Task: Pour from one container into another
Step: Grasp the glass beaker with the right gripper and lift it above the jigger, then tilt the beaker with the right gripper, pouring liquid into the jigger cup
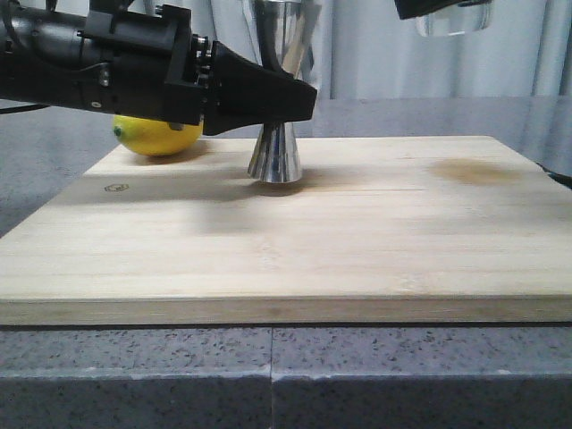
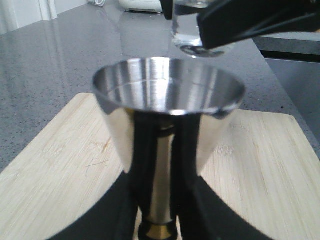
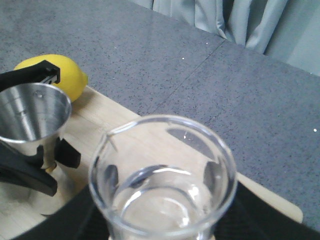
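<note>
High above the wooden board [image 1: 375,241], the glass cup [image 3: 162,185] hangs upright in the right arm's closed jaws. Lower down, the shiny metal cup [image 1: 277,159] stands on the board, squeezed by the left arm's jaws. A lemon [image 1: 156,136] sits behind, on the same board.

The jigger [image 1: 279,134] is shiny steel, shaped like an hourglass, with a thin gold band at its narrow waist. It stands upright on its lower cone on the wooden board, and my left tool [image 1: 299,98] grips it at the waist. The beaker [image 3: 162,182] is small and of clear glass, with a pouring lip. It is upright, lifted above the board, well apart from the jigger, with a little clear liquid at its bottom.
</note>
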Robot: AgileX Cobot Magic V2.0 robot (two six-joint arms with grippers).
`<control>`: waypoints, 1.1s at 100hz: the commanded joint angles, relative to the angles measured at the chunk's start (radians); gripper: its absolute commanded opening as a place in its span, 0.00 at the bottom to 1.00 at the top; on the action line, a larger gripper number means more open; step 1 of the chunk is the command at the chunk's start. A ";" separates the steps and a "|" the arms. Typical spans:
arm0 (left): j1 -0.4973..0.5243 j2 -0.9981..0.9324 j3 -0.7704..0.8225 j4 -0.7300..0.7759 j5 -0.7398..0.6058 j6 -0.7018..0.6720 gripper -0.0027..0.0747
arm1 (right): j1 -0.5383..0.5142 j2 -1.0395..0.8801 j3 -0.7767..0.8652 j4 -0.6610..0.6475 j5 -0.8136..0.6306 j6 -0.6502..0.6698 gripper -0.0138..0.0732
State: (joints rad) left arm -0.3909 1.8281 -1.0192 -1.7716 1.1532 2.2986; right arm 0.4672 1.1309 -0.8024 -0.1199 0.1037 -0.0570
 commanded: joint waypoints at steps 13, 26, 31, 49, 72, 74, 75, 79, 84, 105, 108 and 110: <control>-0.006 -0.042 -0.029 -0.080 0.104 0.000 0.18 | 0.023 0.058 -0.182 -0.087 0.091 -0.034 0.44; -0.006 -0.042 -0.029 -0.080 0.104 0.000 0.18 | 0.045 0.105 -0.261 -0.087 0.177 -0.104 0.44; -0.006 -0.042 -0.029 -0.080 0.104 0.000 0.18 | 0.053 0.117 -0.284 -0.087 0.199 -0.126 0.44; -0.006 -0.042 -0.029 -0.080 0.104 0.000 0.18 | 0.085 0.156 -0.346 -0.087 0.258 -0.211 0.44; -0.006 -0.042 -0.029 -0.080 0.104 0.000 0.18 | 0.107 0.193 -0.394 -0.087 0.281 -0.283 0.44; -0.006 -0.042 -0.029 -0.080 0.104 0.000 0.18 | 0.109 0.198 -0.397 -0.087 0.284 -0.291 0.44; -0.006 -0.042 -0.029 -0.080 0.104 0.000 0.18 | 0.109 0.199 -0.401 -0.087 0.286 -0.294 0.44; -0.006 -0.042 -0.029 -0.080 0.104 0.000 0.18 | 0.115 0.209 -0.410 -0.087 0.296 -0.314 0.44; -0.006 -0.042 -0.029 -0.080 0.104 0.000 0.18 | 0.119 0.221 -0.425 -0.089 0.317 -0.343 0.44; -0.006 -0.042 -0.029 -0.080 0.104 0.000 0.18 | 0.138 0.244 -0.447 -0.091 0.342 -0.445 0.44; -0.006 -0.042 -0.029 -0.080 0.104 0.000 0.18 | 0.138 0.244 -0.447 -0.091 0.344 -0.452 0.44; -0.006 -0.042 -0.029 -0.080 0.104 0.000 0.18 | 0.138 0.244 -0.447 -0.091 0.344 -0.454 0.44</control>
State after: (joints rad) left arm -0.3883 1.8281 -1.0192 -1.7694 1.1532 2.2986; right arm 0.6012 1.4038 -1.2117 -0.1965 0.4995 -0.4682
